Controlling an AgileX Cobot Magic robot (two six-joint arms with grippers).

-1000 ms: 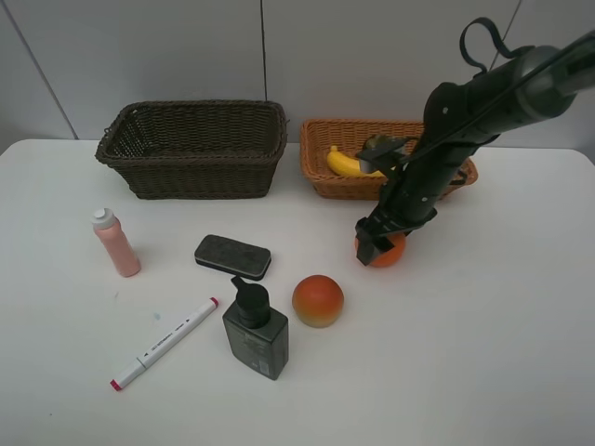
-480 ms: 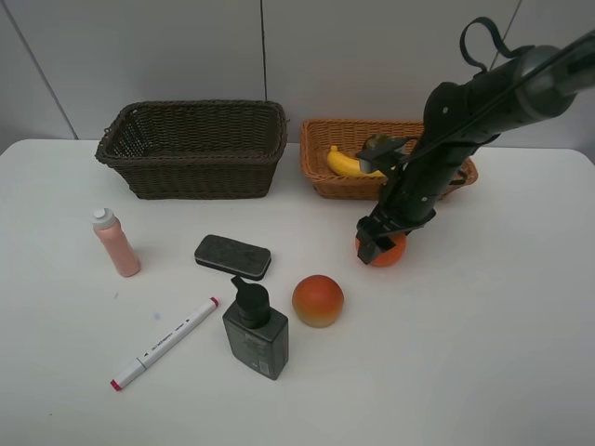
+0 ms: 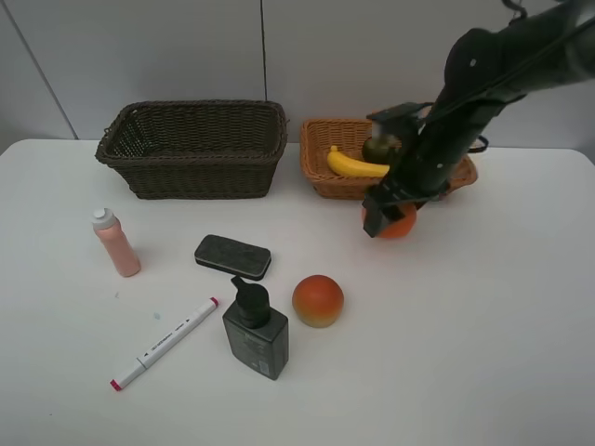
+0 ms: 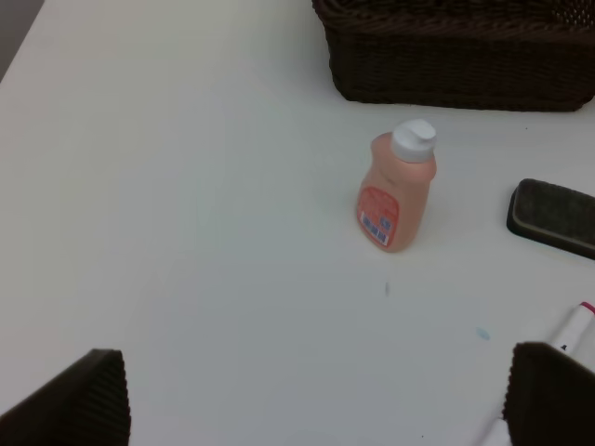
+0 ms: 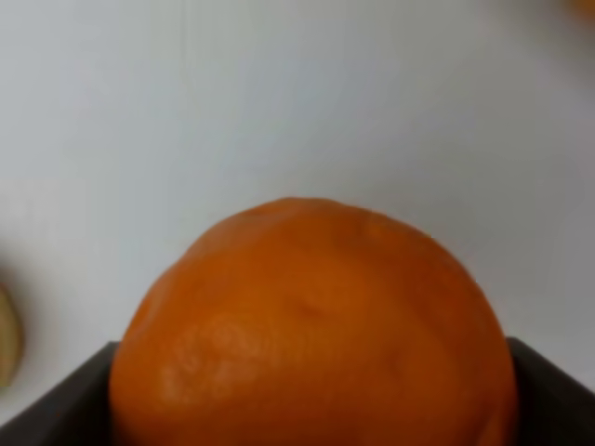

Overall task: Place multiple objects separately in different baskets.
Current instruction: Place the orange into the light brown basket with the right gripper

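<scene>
Right gripper (image 3: 387, 216) clamped on the round orange fruit (image 5: 311, 325), dark fingers on either side of it. The fruit is just in front of the shallow orange-tan wicker basket (image 3: 337, 190), about midway along its front wall. It is raised off the white table (image 3: 483, 325). Inside that basket: curved yellow banana (image 3: 353, 165), with a dark round item (image 3: 378, 148) behind it. Left gripper (image 4: 321, 409) spread wide, nothing between its fingers, near the pink plastic bottle (image 4: 397, 186) standing well left of the basket.
</scene>
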